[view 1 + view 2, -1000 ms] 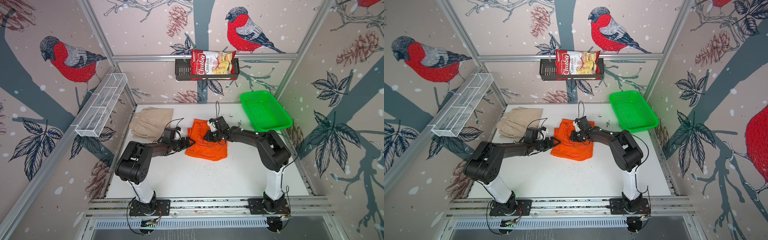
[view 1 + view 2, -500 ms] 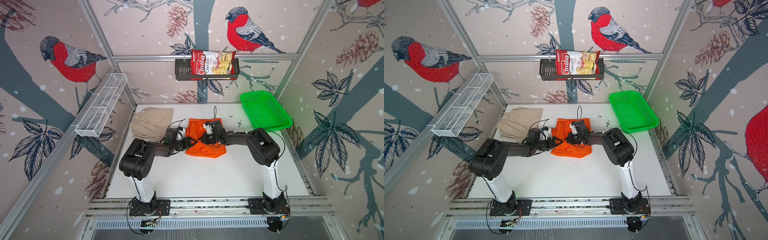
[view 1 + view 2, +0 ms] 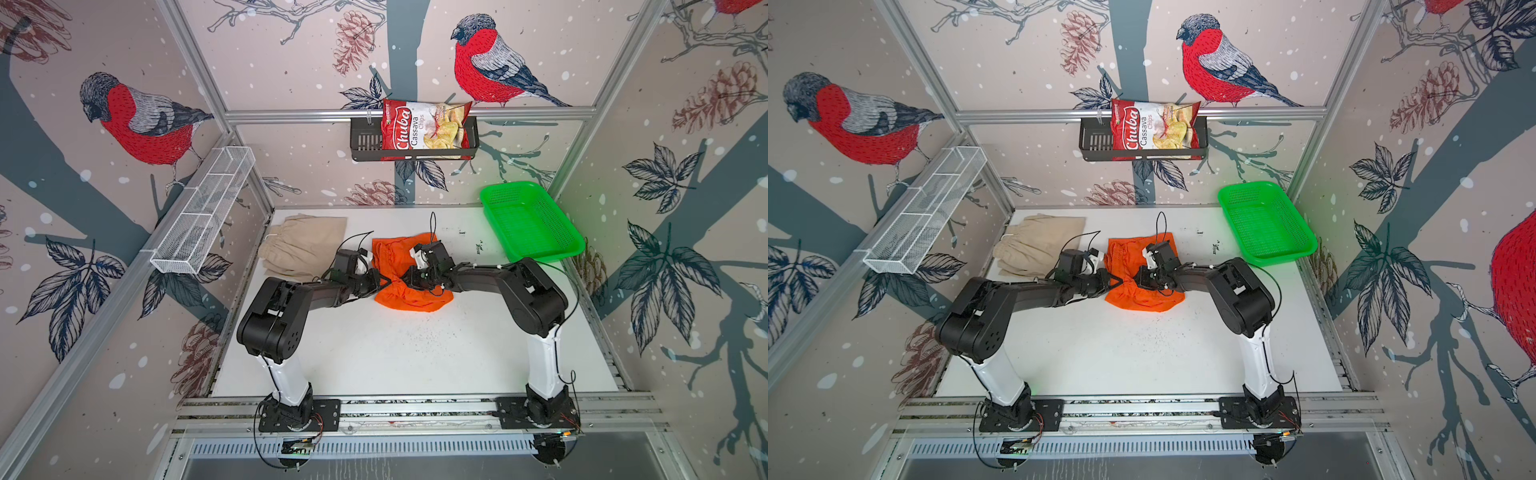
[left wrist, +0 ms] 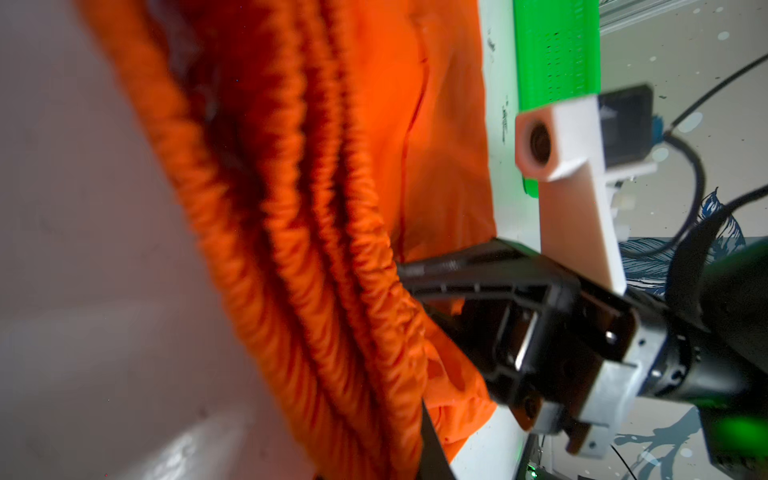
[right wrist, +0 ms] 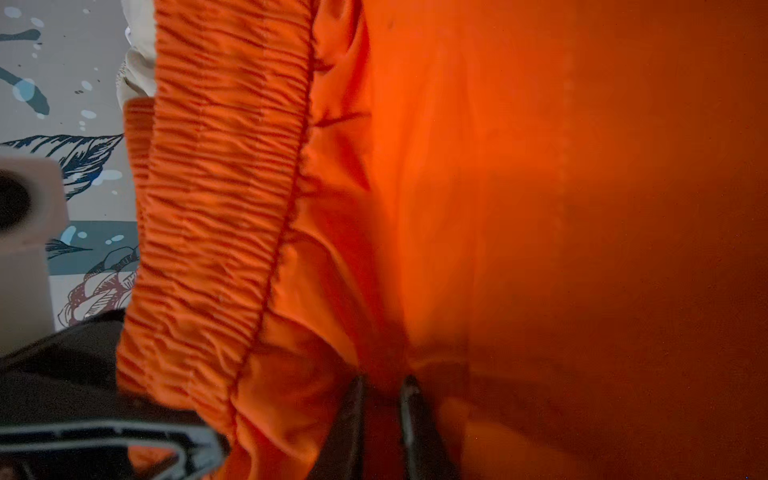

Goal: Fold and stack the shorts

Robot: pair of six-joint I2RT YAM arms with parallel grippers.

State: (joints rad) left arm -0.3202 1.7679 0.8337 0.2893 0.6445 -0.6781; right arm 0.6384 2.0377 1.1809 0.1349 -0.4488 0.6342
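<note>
Orange shorts (image 3: 415, 301) lie bunched mid-counter (image 3: 395, 353), the beige pair (image 3: 305, 245) apart at the back left. The right gripper (image 5: 384, 411) has its jaws pinching an orange fold. The left gripper (image 3: 384, 282) meets the cloth's edge, but I cannot tell its grip. The fabric looks light, limp and likely slippery, so the thick gathered waistband (image 5: 216, 187) seems the surest hold.

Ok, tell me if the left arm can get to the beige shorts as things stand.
Probably yes. The beige shorts lie uncovered right beside the left arm's wrist; the left gripper sits at the edge of the orange shorts, though.
</note>
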